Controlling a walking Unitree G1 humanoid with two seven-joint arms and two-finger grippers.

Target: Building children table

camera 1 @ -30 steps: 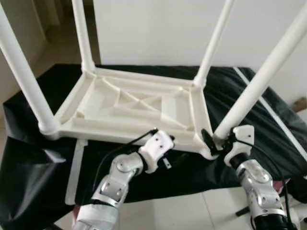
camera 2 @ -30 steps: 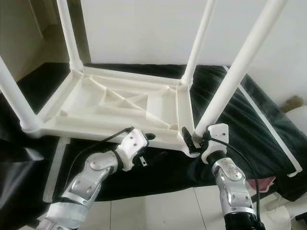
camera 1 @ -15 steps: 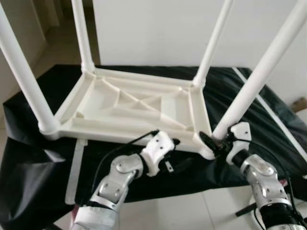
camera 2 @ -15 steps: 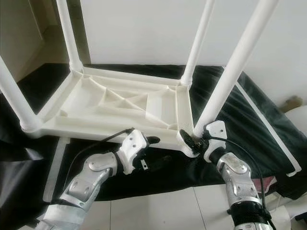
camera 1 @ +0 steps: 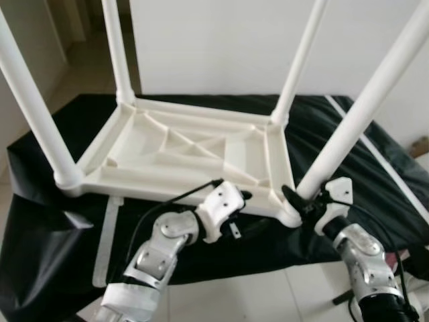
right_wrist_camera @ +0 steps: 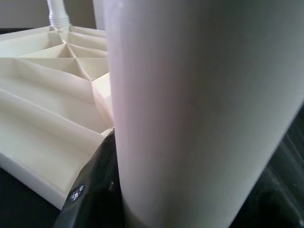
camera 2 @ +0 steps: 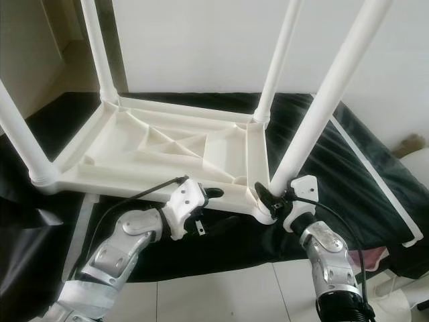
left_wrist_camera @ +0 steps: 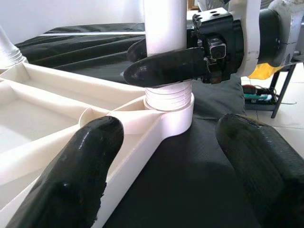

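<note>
Right gripper [camera 1: 299, 203]: 1 s ago it sat at the foot of the near-right leg [camera 1: 362, 117], 0.5 s ago it sat slightly higher, now slightly lower again, fingers clamped around the leg just above its socket. Leg tilt barely differs. Left gripper [camera 2: 213, 194] shifted slightly toward the table frame [camera 1: 181, 144] near edge, fingers apart. Camera moved a little: whole scene sits slightly lower in frame.

Black-draped surface [camera 1: 40, 241], upturned white table [camera 1: 181, 154], white strip [camera 1: 106, 235] on it
</note>
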